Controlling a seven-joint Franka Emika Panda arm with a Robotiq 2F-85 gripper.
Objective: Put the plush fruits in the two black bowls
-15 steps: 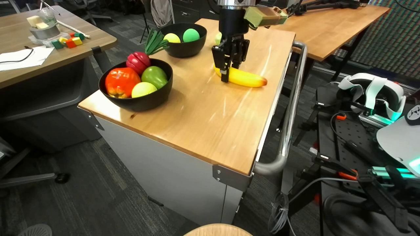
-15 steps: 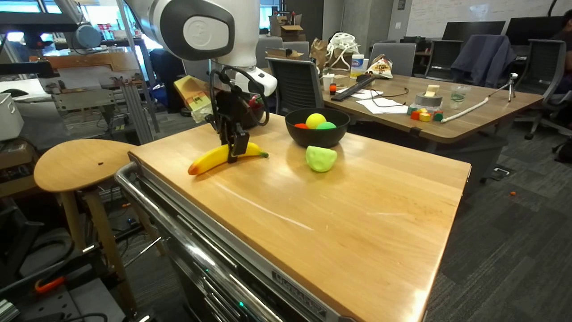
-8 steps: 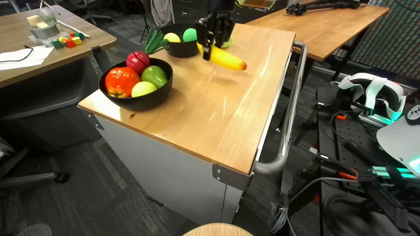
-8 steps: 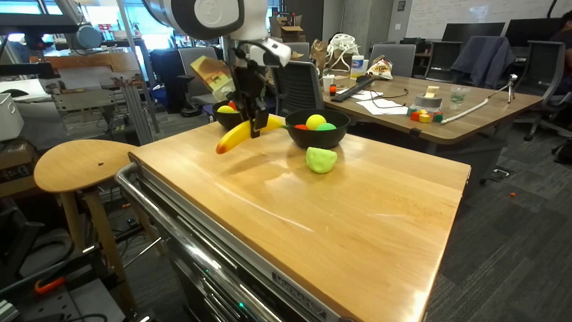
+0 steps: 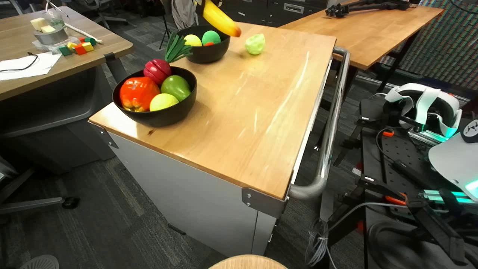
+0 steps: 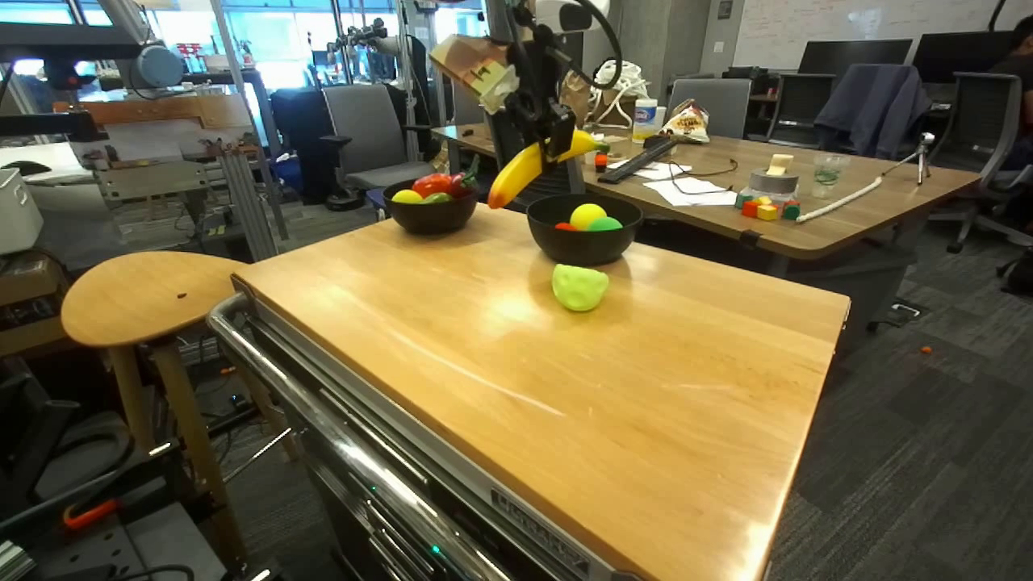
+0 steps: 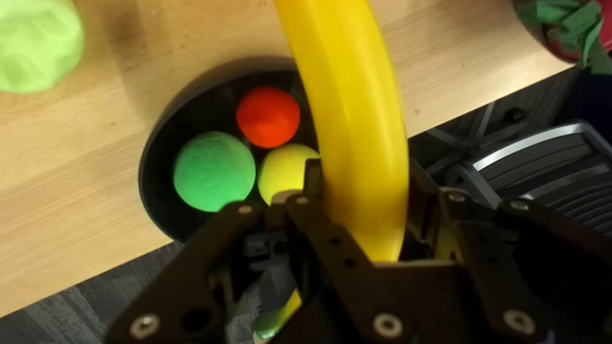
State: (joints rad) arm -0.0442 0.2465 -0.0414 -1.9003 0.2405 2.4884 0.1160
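A Robotiq gripper (image 6: pixel 554 152) holds a yellow toy banana (image 6: pixel 516 174) aloft, its two fingers (image 7: pixel 313 175) pressed to either side of the fruit and parted only by its thickness. The banana hangs at a slant, its reddish-brown tip lower than the green stem end, clear of the wooden worktop (image 6: pixel 662 371) of a cart (image 5: pixel 194 179). From the wrist, the fruit crosses the rim of a black bowl (image 7: pixel 158 191) below, where a green ball (image 7: pixel 214 171), a red ball (image 7: pixel 268 117) and a yellow ball (image 7: pixel 287 169) sit close together, the last partly hidden by the gripper. Another black bowl (image 5: pixel 158 119), near a corner of the worktop in an exterior view, is filled with a glossy red fruit (image 5: pixel 138 93), a crimson radish-like toy (image 5: pixel 157 71) topped with green leaves, a green avocado-like fruit (image 5: pixel 176 88) and a pale yellow ball (image 5: pixel 163 102). A lime-green toy fruit (image 6: pixel 579 288) with a dimpled surface rests on the worktop, near the bowl of three balls but apart from it. Behind the cart in an exterior view, colored blocks (image 6: pixel 767 211) and a gray tape roll (image 6: pixel 773 181) sit on a desk (image 6: pixel 888 194), while a round wooden stool (image 6: pixel 145 294) stands near the cart. A polished metal handle (image 5: pixel 333 123) runs along one of the cart's sides.
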